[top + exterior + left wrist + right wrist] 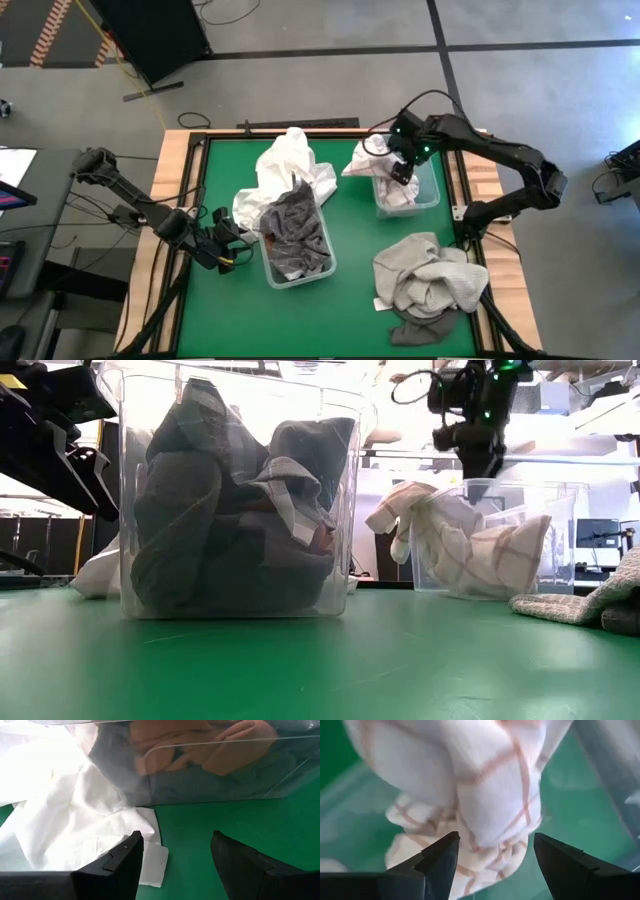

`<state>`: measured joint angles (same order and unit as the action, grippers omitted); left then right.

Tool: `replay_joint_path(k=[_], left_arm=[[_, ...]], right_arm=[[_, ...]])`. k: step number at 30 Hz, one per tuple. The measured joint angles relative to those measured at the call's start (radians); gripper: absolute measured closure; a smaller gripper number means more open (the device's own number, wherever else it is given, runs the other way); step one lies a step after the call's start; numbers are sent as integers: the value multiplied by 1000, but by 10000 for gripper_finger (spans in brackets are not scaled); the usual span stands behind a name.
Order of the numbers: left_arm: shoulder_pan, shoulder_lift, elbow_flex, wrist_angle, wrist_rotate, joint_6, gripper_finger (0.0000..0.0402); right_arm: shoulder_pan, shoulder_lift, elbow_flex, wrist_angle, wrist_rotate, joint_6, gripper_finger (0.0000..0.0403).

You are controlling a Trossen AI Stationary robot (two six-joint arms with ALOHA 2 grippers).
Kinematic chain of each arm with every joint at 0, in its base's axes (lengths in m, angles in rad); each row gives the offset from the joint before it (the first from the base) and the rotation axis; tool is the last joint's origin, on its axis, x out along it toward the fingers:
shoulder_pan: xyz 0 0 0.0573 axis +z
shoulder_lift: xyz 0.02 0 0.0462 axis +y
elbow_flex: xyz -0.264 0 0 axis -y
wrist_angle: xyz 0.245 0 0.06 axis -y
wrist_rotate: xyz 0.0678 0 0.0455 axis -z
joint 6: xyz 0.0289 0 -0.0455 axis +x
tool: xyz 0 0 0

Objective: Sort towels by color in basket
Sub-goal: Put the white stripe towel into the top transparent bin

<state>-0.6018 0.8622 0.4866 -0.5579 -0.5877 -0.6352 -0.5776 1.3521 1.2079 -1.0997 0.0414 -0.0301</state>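
Note:
A clear bin (325,266) mid-table holds dark grey and heathered grey towels (296,235), and a rust orange one (200,750) shows through its wall. A second clear bin (432,196) at the far right holds the white towel with red checks (490,785), one end draped over its rim (358,162). My right gripper (495,855) hangs open just above that towel. A white towel (290,165) lies heaped on the mat behind the first bin. My left gripper (176,855) stands open by that bin's left side, over the white towel's corner (150,865).
A heap of beige-grey towels (430,282) lies on the green mat at the near right. Wooden rails (170,180) frame the mat on both sides. Bare green mat (340,320) lies along the near edge between the first bin and the beige heap.

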Motion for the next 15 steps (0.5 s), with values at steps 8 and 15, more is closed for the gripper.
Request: replay_joint_path(k=[8,15], left_arm=[[0,0,0,0,0,2,181],[0,0,0,0,0,2,181]], right_arm=[[118,0,50,118,0,-83,117],[174,11,47,254,0,-154,117]])
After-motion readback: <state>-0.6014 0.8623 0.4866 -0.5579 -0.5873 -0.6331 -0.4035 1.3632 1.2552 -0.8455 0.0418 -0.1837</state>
